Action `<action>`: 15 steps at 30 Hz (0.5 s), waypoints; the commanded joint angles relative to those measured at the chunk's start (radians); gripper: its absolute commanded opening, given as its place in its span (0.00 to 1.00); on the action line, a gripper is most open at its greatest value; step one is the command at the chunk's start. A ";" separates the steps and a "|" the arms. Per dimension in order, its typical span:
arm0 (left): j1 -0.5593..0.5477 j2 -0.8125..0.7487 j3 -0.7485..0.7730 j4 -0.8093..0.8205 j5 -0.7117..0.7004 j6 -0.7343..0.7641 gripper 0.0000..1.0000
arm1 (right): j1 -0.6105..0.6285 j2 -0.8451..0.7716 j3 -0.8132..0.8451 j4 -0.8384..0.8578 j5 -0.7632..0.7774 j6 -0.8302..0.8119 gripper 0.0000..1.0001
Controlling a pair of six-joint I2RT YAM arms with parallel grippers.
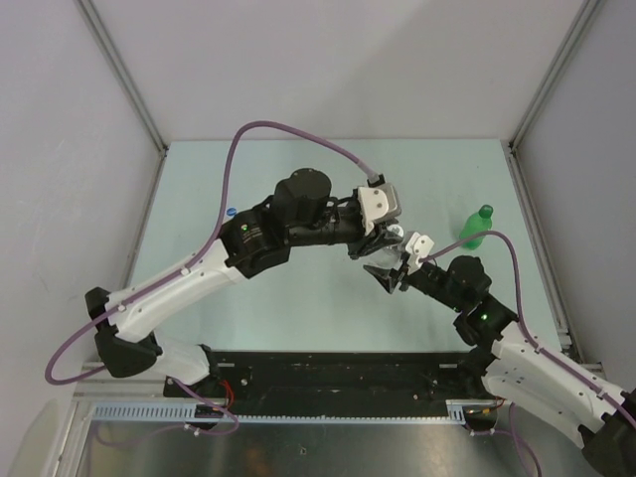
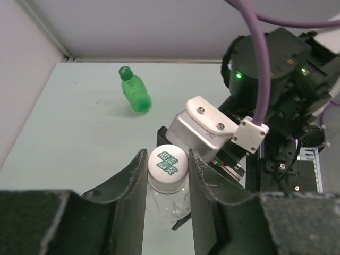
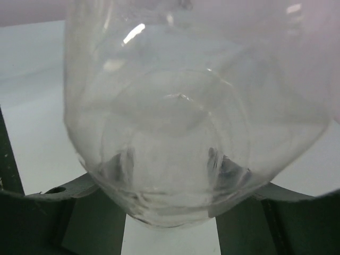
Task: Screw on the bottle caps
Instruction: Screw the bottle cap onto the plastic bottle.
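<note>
**Clear plastic, gripped at both ends: my holdings**

1. My left pincer [image 2: 166,155]. The jaws are partly closed and pinch a cap, one dark finger pressed against each side of it. Little or no gap shows on either side.

2. White cap [image 2: 168,162]. It is round with green print on top. It sits on the neck of item 3, its top facing my left wrist camera.

3. Clear bottle [image 2: 169,201]. It is transparent, and its body runs from the cap into my other grip. The bottle is near the middle of the table, where my two arms meet.

4. My right pincer [image 3: 170,204]. The jaws are closed on the clear bottle, with a finger bearing on each side of the rounded body. The bottle fills nearly all of my right wrist view.

5. Green bottle [image 1: 476,228]. It is translucent and stands upright on its own, well apart from both pincers, on my right-hand side towards the far edge.

6. Green cap [image 2: 125,70]. It sits on the neck of the green bottle.

7. Table [image 2: 74,127]. The surface is pale green, with grey walls around it.
</note>
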State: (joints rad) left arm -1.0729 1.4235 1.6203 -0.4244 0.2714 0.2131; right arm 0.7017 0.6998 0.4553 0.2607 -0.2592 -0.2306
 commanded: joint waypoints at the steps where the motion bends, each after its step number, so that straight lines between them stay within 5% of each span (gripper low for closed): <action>1: -0.006 0.035 -0.079 -0.137 0.091 0.128 0.04 | 0.004 -0.063 0.045 0.162 -0.152 -0.044 0.00; 8: 0.006 0.046 -0.043 -0.137 -0.014 0.099 0.28 | 0.003 -0.066 0.046 0.141 -0.172 -0.056 0.00; 13: 0.026 0.031 -0.003 -0.138 -0.060 0.070 0.81 | 0.003 -0.052 0.046 0.124 -0.145 -0.064 0.00; 15: 0.033 0.015 0.017 -0.136 -0.066 0.055 0.95 | 0.002 -0.039 0.046 0.118 -0.124 -0.061 0.00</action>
State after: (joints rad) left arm -1.0504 1.4158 1.6131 -0.4545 0.2672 0.2794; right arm 0.6918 0.6682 0.4519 0.2207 -0.3523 -0.2600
